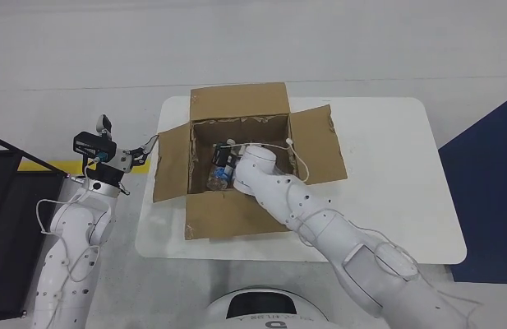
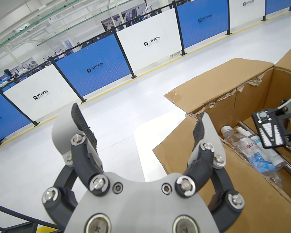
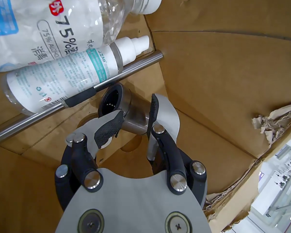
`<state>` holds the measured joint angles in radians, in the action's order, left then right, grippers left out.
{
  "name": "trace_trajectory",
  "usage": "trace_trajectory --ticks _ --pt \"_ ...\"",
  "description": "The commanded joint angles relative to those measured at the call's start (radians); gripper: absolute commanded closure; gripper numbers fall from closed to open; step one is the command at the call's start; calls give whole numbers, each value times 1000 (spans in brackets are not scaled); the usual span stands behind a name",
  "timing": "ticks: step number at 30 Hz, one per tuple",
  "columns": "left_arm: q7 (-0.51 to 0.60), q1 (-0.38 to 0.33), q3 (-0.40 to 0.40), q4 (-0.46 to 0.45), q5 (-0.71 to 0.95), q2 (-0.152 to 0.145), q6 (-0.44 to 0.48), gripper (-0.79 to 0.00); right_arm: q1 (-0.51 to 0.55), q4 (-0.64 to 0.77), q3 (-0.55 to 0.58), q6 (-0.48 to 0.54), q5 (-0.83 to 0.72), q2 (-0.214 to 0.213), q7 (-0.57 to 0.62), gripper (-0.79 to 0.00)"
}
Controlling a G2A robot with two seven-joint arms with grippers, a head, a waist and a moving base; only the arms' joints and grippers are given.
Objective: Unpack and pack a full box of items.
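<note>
Jaws on the right gripper [image 3: 137,109] are about half open, one pad on each side of a short metal cylinder [image 3: 127,98] but not yet gripping it. Cylinder lies tilted on the floor of the box [image 3: 208,73], open end away from the wrist, body between the fingertips. Just beyond it a steel rod [image 3: 87,90] lies across the floor, with a spray bottle [image 3: 63,78] against the rod and a big bottle [image 3: 51,20] behind that, both on their sides. In the top view the box [image 1: 237,100] sits centre-left of frame on the table [image 1: 384,164], flaps spread; right gripper [image 1: 224,156] is down inside, left half of the opening. Left gripper [image 1: 142,155] hangs at frame left, just beside the left flap and outside the box; its jaws stand wide with nothing between them [image 2: 138,112].
</note>
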<state>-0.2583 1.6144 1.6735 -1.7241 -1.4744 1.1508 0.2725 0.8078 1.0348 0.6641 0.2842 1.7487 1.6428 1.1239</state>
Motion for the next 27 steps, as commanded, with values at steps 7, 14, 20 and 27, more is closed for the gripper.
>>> trace_trajectory --ticks 7,14,20,27 --pt "0 0 0 0 0 0 0 -785 8 62 23 -60 40 3 -5 -428" --pt "0 0 0 0 0 0 0 -785 61 158 41 -36 79 -7 14 -483" --pt "0 0 0 0 0 0 0 -785 72 157 53 -13 91 -6 9 -453" --pt "0 0 0 0 0 0 0 -785 36 65 58 -36 65 15 27 -391"
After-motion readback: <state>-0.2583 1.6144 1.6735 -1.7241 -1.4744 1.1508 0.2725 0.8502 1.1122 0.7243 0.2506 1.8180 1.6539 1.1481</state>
